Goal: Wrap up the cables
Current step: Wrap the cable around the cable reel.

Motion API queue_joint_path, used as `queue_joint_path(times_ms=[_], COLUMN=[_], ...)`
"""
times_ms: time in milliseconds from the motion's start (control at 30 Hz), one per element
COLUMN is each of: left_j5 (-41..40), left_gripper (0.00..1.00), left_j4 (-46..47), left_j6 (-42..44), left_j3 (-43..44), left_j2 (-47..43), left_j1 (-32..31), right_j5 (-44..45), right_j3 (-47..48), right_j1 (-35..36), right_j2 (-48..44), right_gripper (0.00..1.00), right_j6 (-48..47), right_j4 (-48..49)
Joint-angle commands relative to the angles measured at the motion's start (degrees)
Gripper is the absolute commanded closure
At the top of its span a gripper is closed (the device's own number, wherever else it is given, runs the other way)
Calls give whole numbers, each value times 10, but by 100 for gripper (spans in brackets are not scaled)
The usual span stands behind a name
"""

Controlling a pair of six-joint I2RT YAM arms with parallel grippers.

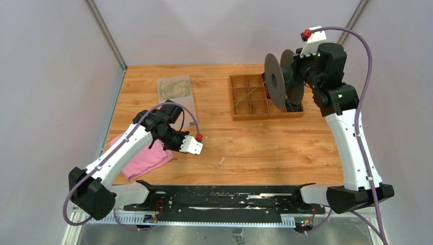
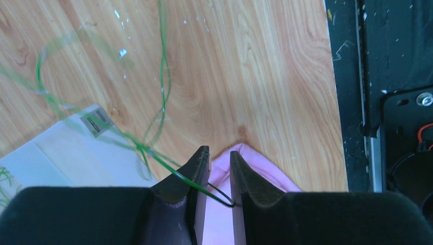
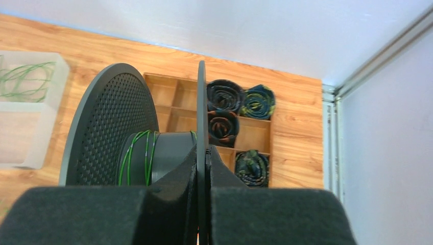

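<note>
**A:** What's the cable (image 2: pixel 163 76) look like up close?

**B:** Hair-thin, bright green, floppy. It wanders in loose curves over the table (image 2: pixel 275 76).

**A:** And where is it versus the fingers?

**B:** It crosses the gap of the left gripper (image 2: pixel 219 153). Those fingers stand slightly apart over the pink cloth (image 2: pixel 258 166), so they're not pinching it. The right gripper (image 3: pixel 202 150) is clamped tight on the flange of the black spool (image 3: pixel 110 117), with a few green turns on the hub just beside it.

**A:** Anything only one view catches?

**B:** Only the top cam shows the strand slanting from the spool over the wooden box (image 1: pixel 265 116) toward the left arm. Only the right wrist clearly shows the dark coiled bundles (image 3: pixel 224 94) in its compartments.
</note>
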Motion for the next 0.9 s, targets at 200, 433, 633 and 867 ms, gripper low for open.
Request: queue_joint_path(times_ms=[200, 433, 633, 867], left_j5=[-121, -246, -285, -171], left_gripper=[75, 73, 69, 66], left_j4=[-38, -46, -49, -69], left_j6=[-11, -15, -10, -1], left_j3=[0, -6, -5, 45], left_j2=[-13, -10, -6, 2], left_j1=[5, 14, 25, 33], right_j5=[126, 154, 139, 88], right_j3=[12, 13, 11, 7], right_j1=[-13, -17, -16, -16], right_j2=[-37, -41, -42, -35], right_gripper=[99, 99, 99, 99], right_j6=[-96, -136, -146, -133], right_j4=[95, 110, 109, 90])
